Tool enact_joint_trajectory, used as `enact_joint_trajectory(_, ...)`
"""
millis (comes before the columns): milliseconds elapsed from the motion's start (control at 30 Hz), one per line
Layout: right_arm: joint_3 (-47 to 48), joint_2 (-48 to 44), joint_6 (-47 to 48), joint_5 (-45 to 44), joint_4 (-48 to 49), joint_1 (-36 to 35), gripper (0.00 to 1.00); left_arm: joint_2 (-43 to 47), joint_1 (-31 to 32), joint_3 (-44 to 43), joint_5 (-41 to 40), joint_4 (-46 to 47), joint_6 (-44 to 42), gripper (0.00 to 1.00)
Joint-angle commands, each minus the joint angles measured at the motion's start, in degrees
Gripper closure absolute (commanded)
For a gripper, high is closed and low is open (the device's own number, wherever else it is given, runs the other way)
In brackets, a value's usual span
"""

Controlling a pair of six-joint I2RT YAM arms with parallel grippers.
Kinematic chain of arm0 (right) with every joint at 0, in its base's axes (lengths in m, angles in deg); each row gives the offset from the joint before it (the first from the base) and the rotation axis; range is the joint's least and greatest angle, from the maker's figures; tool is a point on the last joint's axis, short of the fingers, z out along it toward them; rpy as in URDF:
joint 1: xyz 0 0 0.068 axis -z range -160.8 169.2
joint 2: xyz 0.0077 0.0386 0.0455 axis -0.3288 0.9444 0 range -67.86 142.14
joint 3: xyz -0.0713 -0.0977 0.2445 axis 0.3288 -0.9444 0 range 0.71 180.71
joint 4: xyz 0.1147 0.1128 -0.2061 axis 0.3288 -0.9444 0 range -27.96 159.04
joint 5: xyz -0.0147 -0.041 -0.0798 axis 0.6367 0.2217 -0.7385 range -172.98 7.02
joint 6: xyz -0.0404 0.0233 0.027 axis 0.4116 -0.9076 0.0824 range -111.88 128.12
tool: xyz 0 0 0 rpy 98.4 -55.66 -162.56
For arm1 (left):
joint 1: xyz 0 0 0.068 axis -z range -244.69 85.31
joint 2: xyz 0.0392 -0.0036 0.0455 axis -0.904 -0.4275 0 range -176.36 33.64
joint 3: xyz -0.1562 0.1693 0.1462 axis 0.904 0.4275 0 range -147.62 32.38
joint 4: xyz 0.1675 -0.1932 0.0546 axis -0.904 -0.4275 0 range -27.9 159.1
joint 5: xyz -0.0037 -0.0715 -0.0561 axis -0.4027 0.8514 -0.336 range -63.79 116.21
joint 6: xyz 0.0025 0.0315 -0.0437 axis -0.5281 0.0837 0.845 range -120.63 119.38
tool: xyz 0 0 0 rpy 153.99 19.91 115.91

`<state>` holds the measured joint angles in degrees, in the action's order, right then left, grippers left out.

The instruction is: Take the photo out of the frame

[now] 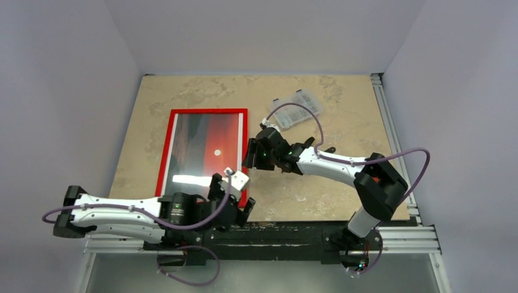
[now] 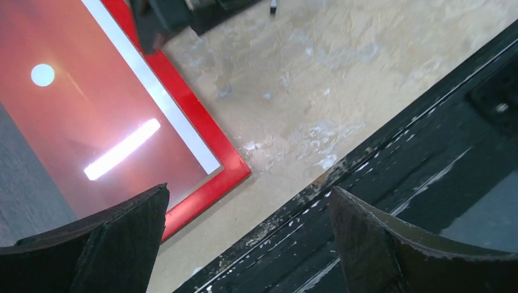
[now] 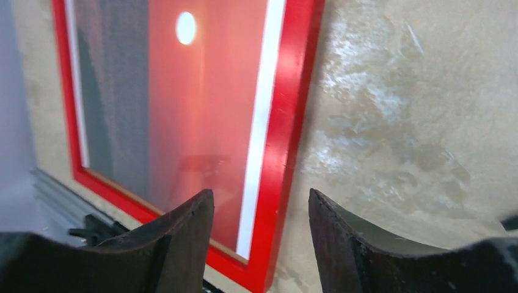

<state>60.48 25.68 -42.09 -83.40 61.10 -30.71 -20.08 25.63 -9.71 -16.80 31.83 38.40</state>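
Note:
The red frame (image 1: pixel 164 165) lies flat on the left half of the table with the sunset photo (image 1: pixel 204 143) inside it, face up. My left gripper (image 1: pixel 241 210) is open and empty, just off the frame's near right corner. In the left wrist view that corner of the frame (image 2: pixel 207 131) and the photo (image 2: pixel 73 122) lie ahead of the gripper (image 2: pixel 247 192). My right gripper (image 1: pixel 250 155) is open over the frame's right edge. In the right wrist view the red edge (image 3: pixel 293 104) runs between the jaws (image 3: pixel 259 194), with the photo (image 3: pixel 201 104) to its left.
A clear plastic box (image 1: pixel 298 110) lies at the back of the table, right of the frame. The black rail (image 2: pixel 391 183) at the table's near edge runs under my left gripper. White walls enclose the table on three sides.

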Motion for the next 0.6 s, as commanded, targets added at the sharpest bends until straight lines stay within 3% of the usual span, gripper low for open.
enact_joint_trajectory(0,4.8,2.6,0.1,-10.6,-11.3,-2.5,0.42,9.0,-7.2,1.1,9.8,1.4,3.5,0.00)
enact_joint_trajectory(133,9.4,6.2,-0.4,-14.7,-17.0,-4.9,0.44,14.5,-19.4,-0.8,19.8,-2.2,4.6,0.00)
enact_joint_trajectory(233,10.2,7.5,-1.5,-16.9,-16.8,-7.0,0.45,13.7,-27.5,-4.9,24.3,-6.4,5.0,0.00)
enact_joint_trajectory(400,12.2,11.1,-2.4,-17.5,-15.6,-9.4,0.55,10.8,-37.1,-10.3,25.7,-12.4,5.6,0.00)
enact_joint_trajectory(567,14.7,14.7,-2.4,-18.6,-16.0,-11.1,0.55,11.9,-42.7,-10.8,25.1,-14.1,6.7,0.00)
